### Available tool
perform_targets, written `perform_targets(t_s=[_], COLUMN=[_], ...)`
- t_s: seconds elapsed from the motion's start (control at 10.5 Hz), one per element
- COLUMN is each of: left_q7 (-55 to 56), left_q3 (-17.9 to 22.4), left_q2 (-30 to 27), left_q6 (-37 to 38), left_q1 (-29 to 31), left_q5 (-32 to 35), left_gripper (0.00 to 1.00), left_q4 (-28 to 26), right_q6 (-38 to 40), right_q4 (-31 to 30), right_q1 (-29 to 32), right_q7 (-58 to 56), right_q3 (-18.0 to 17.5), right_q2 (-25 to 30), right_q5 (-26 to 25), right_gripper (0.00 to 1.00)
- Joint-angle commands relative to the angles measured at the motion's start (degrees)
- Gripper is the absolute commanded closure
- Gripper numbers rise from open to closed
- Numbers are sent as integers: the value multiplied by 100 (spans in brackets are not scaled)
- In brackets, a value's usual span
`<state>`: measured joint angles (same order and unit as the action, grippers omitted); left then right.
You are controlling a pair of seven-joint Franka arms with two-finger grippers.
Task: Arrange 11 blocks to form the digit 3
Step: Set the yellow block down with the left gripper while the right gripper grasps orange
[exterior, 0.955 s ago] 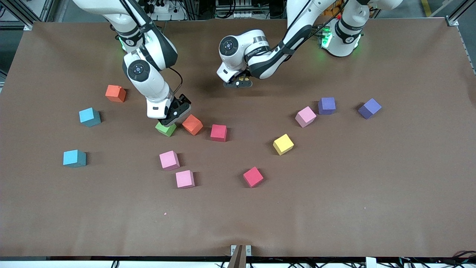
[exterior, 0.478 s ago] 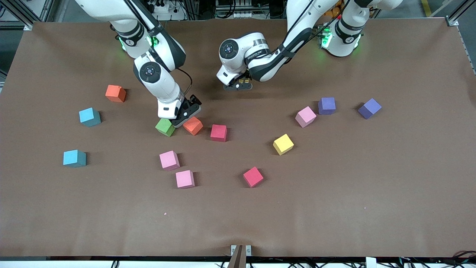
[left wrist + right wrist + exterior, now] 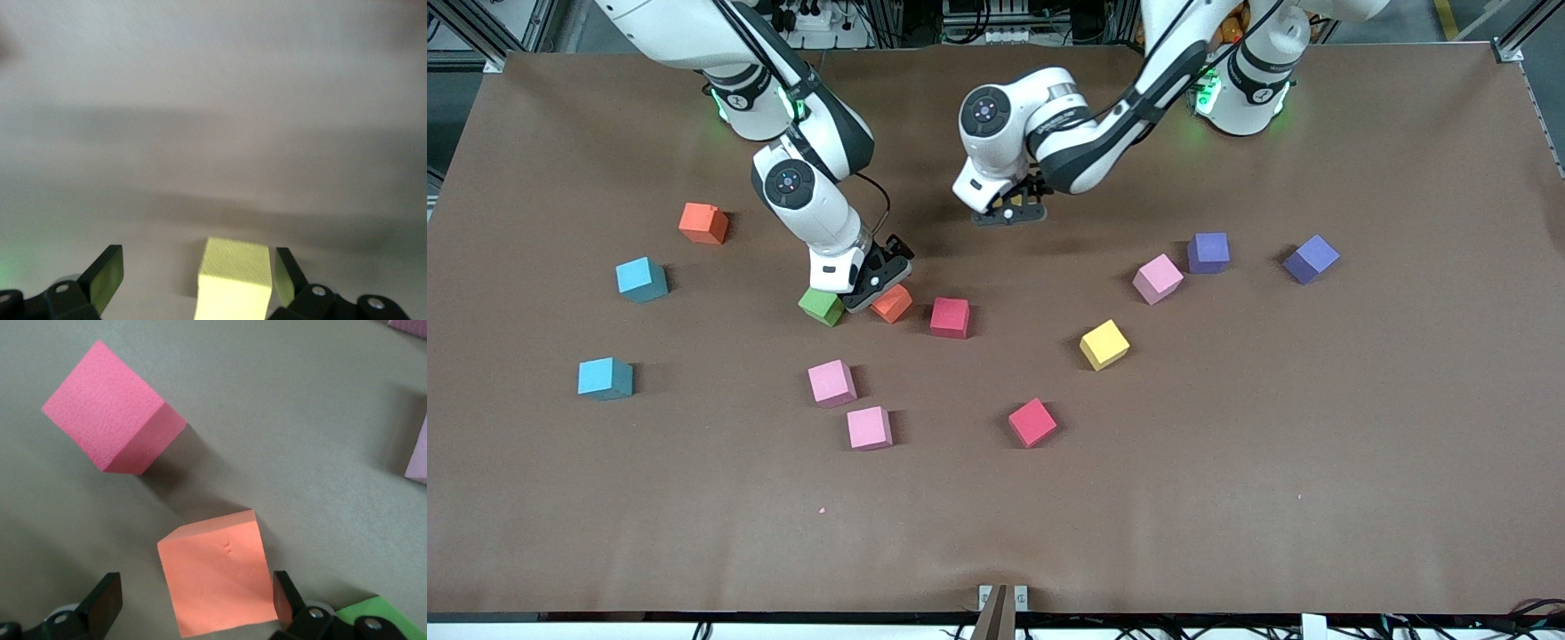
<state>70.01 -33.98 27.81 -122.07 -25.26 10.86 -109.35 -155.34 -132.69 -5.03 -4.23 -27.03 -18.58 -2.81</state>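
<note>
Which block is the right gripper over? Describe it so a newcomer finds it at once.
Follow the right arm down to the open right gripper above the brown table. Under it sits an orange block, flanked by a green block and a red block. The other orange block sits alone.

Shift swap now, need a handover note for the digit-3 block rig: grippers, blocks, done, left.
Left gripper: open, raised over the brown table, fingers apart above a small matte yellow cube.
Right gripper: open, straddling a matte orange cube beside the green cube; not gripped yet.
Other cubes: scattered loose.
Done: no bar of the 3 is formed.
Left: build the whole figure.
</note>
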Motion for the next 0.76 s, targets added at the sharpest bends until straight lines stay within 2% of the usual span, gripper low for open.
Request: perform_targets(t_s=[0.0, 0.29, 0.38, 0.57, 0.67], left_q7=[118, 127, 145, 145, 84], left_q3=[-39, -21, -21, -12, -4], left_q2=[-127, -13, -4, 75, 110], left_q6=[87, 131, 131, 140, 140], left_q1=[512, 1066, 1093, 1163, 1190], left_q5=[110, 127, 119, 127, 162], left_gripper=[0, 0, 0, 0, 0], left_q4=[53, 325, 335, 344, 370], right_q6=[-110, -453, -532, -498, -393], right_q4=[85, 67, 59, 59, 67], right_q1=[-33, -225, -401, -437, -437], right_q7=[72, 72, 72, 54, 37], right_q3=[49, 259, 399, 418, 418], right_q2=[-215, -470, -480, -383, -270], right_q5=[-351, -405, -414, -423, -544], right_gripper=[0, 0, 13, 43, 63])
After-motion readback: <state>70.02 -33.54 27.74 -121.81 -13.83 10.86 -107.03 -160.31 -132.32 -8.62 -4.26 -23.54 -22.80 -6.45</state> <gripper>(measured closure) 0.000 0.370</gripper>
